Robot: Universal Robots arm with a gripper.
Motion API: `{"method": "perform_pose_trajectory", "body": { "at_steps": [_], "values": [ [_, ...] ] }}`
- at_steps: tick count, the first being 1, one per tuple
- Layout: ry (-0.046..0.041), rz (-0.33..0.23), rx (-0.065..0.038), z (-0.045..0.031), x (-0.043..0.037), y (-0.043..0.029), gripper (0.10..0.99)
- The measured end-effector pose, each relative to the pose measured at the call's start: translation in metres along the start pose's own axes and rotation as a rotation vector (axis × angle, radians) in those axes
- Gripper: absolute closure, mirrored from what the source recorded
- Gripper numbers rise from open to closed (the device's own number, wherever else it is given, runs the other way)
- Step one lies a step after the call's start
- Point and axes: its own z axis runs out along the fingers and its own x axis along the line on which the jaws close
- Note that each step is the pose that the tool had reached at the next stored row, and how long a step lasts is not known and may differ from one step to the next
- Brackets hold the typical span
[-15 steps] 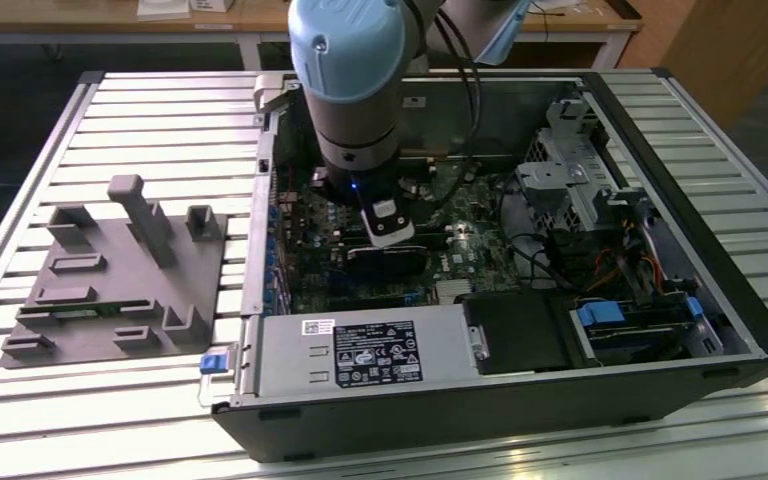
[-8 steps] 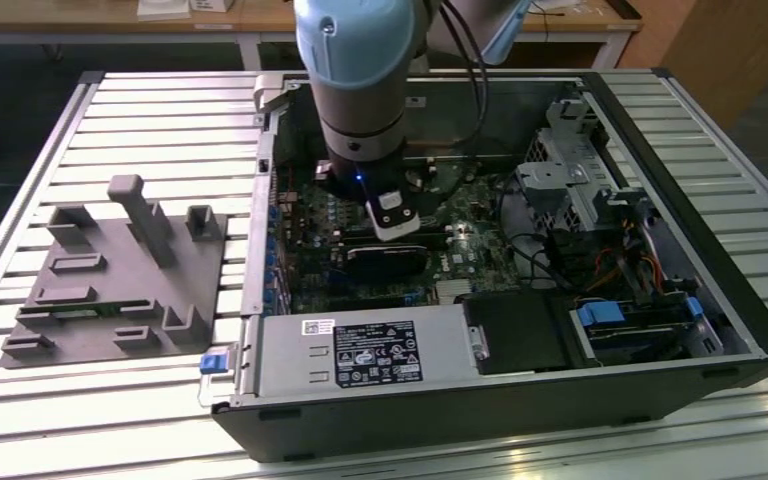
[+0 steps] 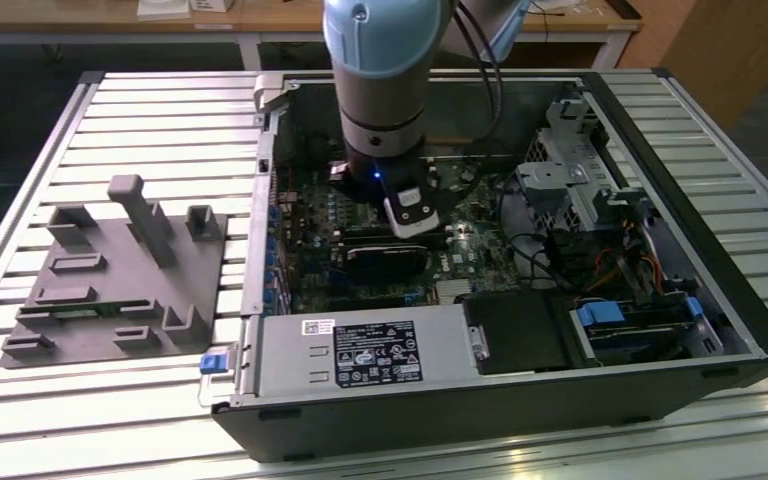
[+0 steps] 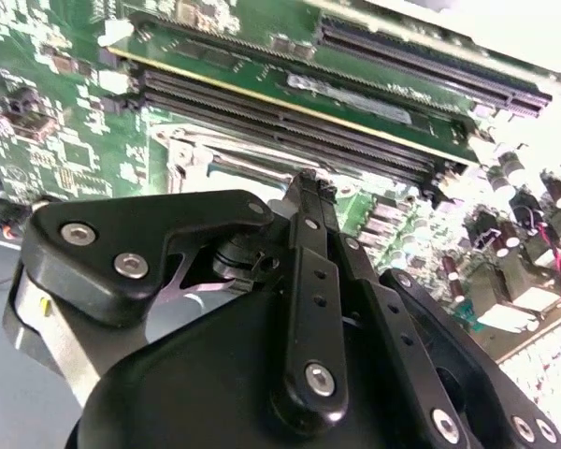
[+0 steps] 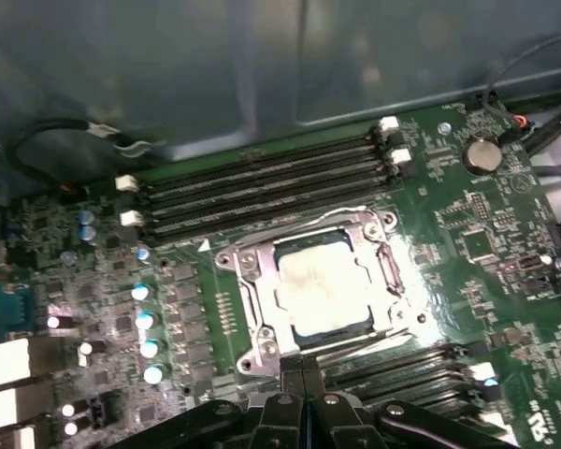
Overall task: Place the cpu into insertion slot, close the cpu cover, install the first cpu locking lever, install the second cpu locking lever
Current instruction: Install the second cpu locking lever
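First wrist view | silvery square cpu [image 5: 323, 281] seated, framed by cpu cover [image 5: 262, 323] | claw [image 5: 303, 374] closed, empty

A: The black gripper [image 4: 304, 192] linkage hides most of the silver-rimmed square insertion slot [image 4: 229, 159] in the second wrist view.

B: And in the exterior view the blue-grey arm [image 3: 381, 90] covers the green motherboard [image 3: 471, 240] there.
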Motion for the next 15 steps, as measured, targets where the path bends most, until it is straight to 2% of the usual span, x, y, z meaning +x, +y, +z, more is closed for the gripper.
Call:
{"method": "perform_pose_trajectory", "body": {
  "at_steps": [4, 10, 11, 15],
  "values": [
    [-0.0019, -0.001, 0.007, 0.0015, -0.0008, 0.0054, 0.980],
    [-0.0045, -0.001, 0.017, 0.0059, 0.0022, 0.0213, 0.980],
    [-0.0057, -0.002, 0.022, 0.0066, 0.0025, 0.0237, 0.980],
    [-0.0136, -0.005, 0.062, 0.0086, 0.0005, 0.0299, 0.980]
  ]
}}
